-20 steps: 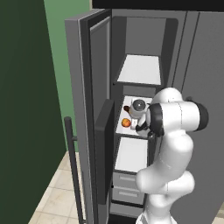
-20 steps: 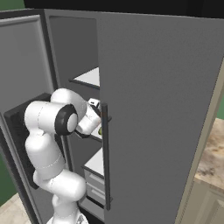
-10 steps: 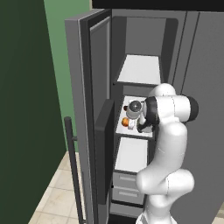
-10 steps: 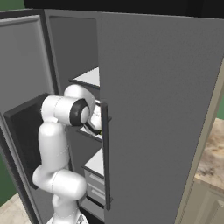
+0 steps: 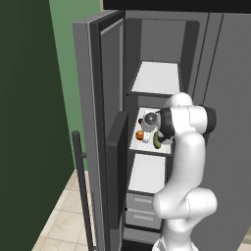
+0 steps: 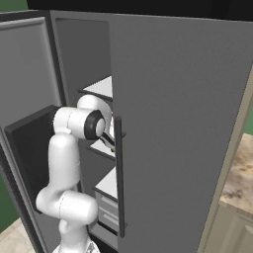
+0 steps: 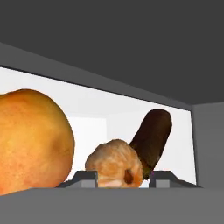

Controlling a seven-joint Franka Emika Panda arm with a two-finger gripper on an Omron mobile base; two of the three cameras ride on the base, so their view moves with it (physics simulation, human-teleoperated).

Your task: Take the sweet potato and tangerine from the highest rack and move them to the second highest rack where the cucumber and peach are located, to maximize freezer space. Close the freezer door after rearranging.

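Stands straighter than a second ago, with the white arm's elbow drawn in toward the freezer (image 5: 196,59) and the lower links stacked nearly upright. Reaches from that pose through the open left side, with the hand (image 7: 124,178) in over the second highest rack (image 5: 152,111).

Shows, in the hand view, two dark fingertips (image 7: 86,176) close on either side of the tangerine (image 7: 114,168), only a narrow gap between them. Cannot tell whether they press on it or merely flank it. Places the tangerine low on that rack, right at the tips, stem dimple toward the camera.

Puts the peach (image 7: 30,140) just beside the tangerine on the left of the hand view, large and near the lens. Sets the sweet potato (image 7: 152,133) behind the tangerine and to its right, dark brown, tilted up against the white back. Cannot tell whether it touches the tangerine.

Seen from the left base view, shows the peach (image 5: 139,134) near the rack's front left and the cucumber (image 5: 158,142) at the front edge beside it, under the wrist.

Leaves the highest rack (image 5: 157,78) above, a white plate. Keeps the freezer door (image 5: 105,98) swung wide open at the left, its dark bar handle (image 5: 81,186) nearest the camera and its inner bin (image 5: 117,162) facing the shelves.
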